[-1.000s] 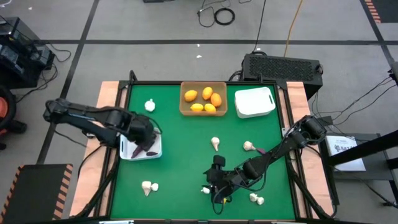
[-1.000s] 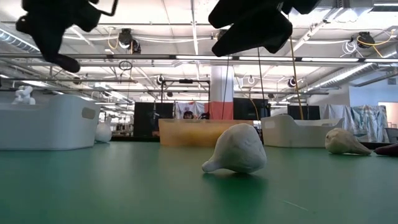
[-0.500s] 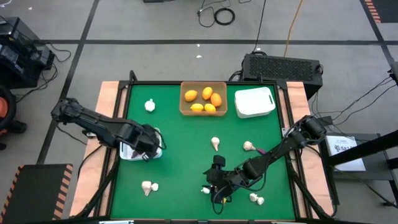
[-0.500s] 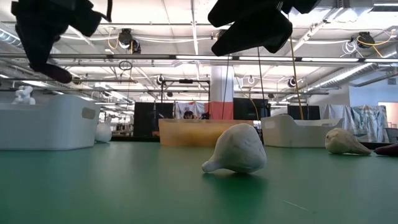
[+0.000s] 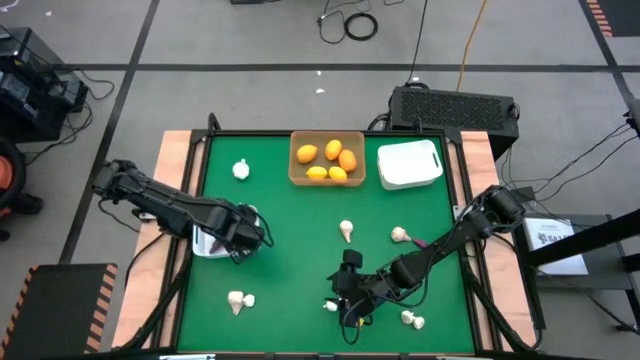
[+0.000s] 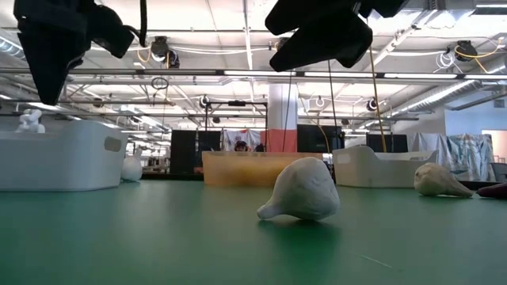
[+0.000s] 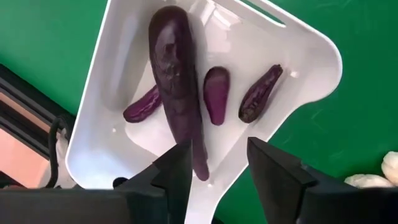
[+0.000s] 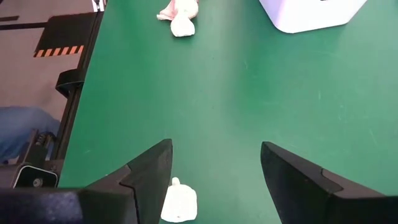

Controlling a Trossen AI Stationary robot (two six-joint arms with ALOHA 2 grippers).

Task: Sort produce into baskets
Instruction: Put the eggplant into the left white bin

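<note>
The left tool (image 7: pixel 214 165) hangs spread and empty over the long eggplant (image 7: pixel 176 84); smooth skin, so grip its thick middle.

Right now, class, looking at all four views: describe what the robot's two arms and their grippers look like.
Both arms are black, slim and jointed. The left arm and right arm each end in a two-finger gripper. The left gripper has matte black, blocky, angular fingers; the right gripper has the same kind. A dark cable loops beside the left arm in the low view. No markings are readable.
</note>
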